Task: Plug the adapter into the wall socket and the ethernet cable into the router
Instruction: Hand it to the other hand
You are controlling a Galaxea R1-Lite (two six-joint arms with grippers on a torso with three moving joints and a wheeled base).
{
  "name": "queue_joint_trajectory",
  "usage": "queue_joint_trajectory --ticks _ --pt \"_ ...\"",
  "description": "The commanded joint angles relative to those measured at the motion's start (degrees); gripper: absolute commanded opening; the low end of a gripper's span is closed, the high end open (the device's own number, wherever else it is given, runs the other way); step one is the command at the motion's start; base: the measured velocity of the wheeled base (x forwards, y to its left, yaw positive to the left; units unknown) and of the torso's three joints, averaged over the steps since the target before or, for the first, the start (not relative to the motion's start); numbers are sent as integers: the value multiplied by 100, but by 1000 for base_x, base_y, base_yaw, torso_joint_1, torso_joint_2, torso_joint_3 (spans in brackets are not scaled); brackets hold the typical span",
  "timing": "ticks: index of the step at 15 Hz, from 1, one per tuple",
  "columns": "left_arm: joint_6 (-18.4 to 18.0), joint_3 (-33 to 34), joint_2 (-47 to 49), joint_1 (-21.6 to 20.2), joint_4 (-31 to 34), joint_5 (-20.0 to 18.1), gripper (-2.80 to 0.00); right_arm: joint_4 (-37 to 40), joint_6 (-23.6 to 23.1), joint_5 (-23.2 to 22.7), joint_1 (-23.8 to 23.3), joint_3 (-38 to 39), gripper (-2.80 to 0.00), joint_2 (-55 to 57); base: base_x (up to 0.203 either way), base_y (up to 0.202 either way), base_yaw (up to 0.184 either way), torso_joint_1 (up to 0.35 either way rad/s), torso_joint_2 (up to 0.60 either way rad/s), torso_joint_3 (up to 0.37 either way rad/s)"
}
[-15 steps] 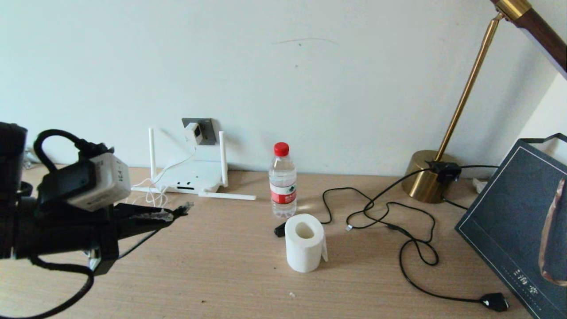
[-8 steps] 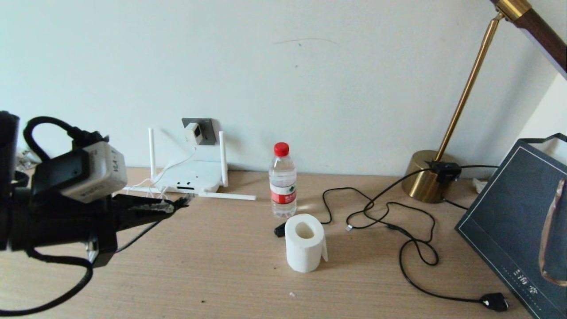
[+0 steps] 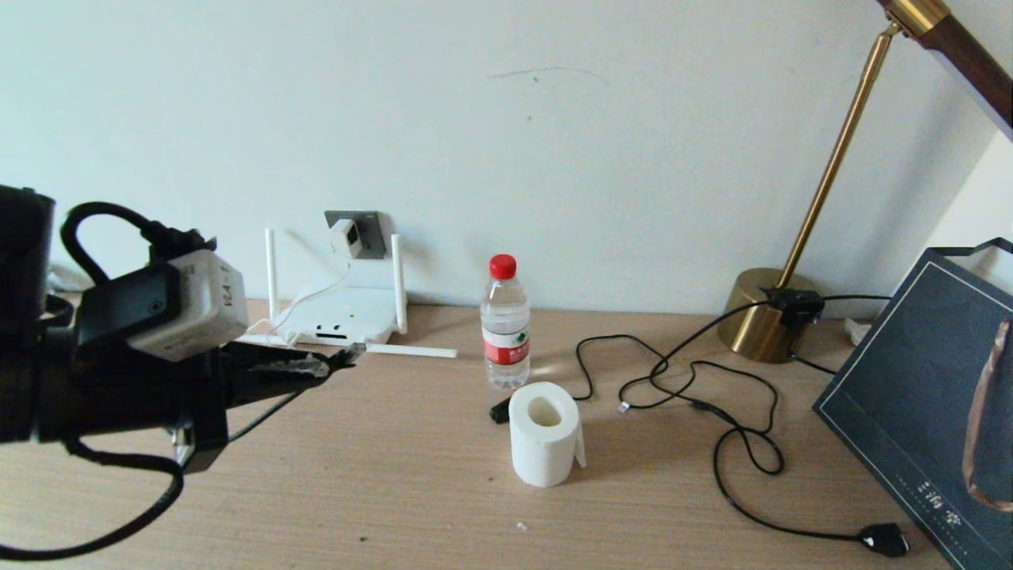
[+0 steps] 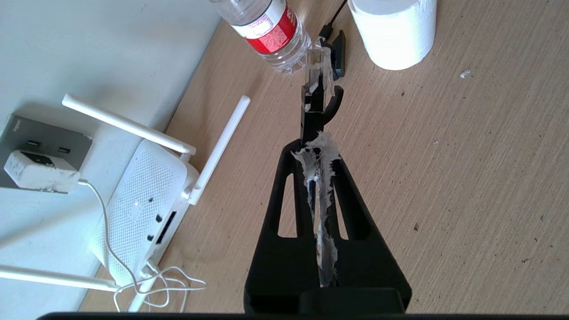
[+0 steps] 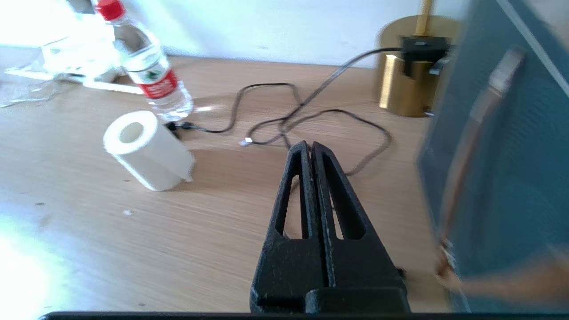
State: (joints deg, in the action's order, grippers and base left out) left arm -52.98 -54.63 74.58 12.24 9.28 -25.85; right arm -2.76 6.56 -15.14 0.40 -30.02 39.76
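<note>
The left gripper point(image 4: 316, 149) is pinched tight on the ethernet cable point(image 4: 314, 95). The plug's clear tip sticks out past the fingertips. It hangs above the table point(image 3: 411, 475), near the router point(image 3: 342, 315), on the bottle's side of it, not touching. The router sits against the wall. Just above the router, the adapter point(image 3: 346, 237) is plugged into the wall socket point(image 3: 366, 230). The right gripper point(image 5: 311, 151) is closed and empty, far from the router.
</note>
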Motion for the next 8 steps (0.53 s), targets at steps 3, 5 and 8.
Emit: queue_joint_trajectory --ticks 3,5,8 --pt "-28 -132 83 119 15 1 -280 -22 387 -544 44 -554 -280 1145 0 0 0 0 0 0" --pt "-28 -241 179 129 22 72 -280 -77 666 -854 118 -829 -280 1561 0 0 0 0 0 0" --pt "-28 -288 246 138 30 81 -280 -412 822 -913 406 -1044 -280 2081 0 0 0 0 0 0"
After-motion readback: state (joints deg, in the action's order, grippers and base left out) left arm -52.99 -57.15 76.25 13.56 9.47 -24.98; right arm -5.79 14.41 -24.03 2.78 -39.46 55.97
